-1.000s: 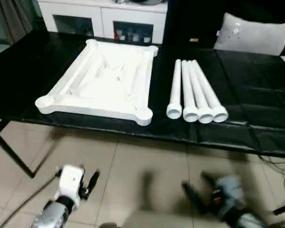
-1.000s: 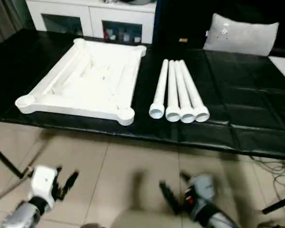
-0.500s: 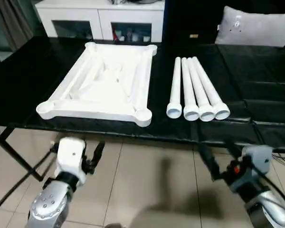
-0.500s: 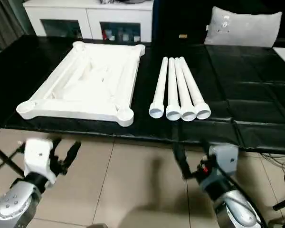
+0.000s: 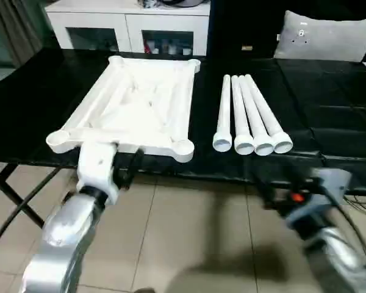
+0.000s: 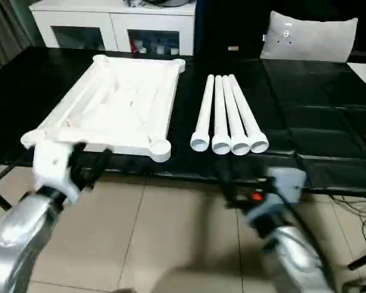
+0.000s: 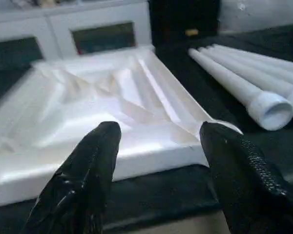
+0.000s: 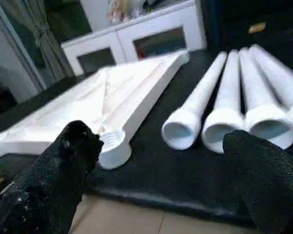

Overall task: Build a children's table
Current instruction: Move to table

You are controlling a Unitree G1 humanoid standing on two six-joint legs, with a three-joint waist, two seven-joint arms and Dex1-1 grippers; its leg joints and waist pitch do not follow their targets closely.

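Reaching with both the left gripper (image 7: 156, 161) and right gripper (image 8: 158, 170) spread empty, a careless nudge rolls the legs (image 5: 247, 113) off the black table (image 5: 329, 122) beside the tabletop (image 5: 131, 104).

Black table (image 5: 329, 116), white cabinet (image 5: 128, 24) behind, grey pillow (image 5: 326, 38), tiled floor (image 5: 189, 232)

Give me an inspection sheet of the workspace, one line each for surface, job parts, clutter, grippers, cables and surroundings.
Surface: black table, covered in dark sheeting.
Job's things: white tabletop lying underside up; four white legs side by side to its right.
Clutter: nothing seen.
Grippers: left gripper open, near the tabletop's front edge; right gripper open, before the legs; both empty.
Cables: black cable by the left arm; more on the floor at right.
Surroundings: white cabinet, grey cushion, tiled floor.
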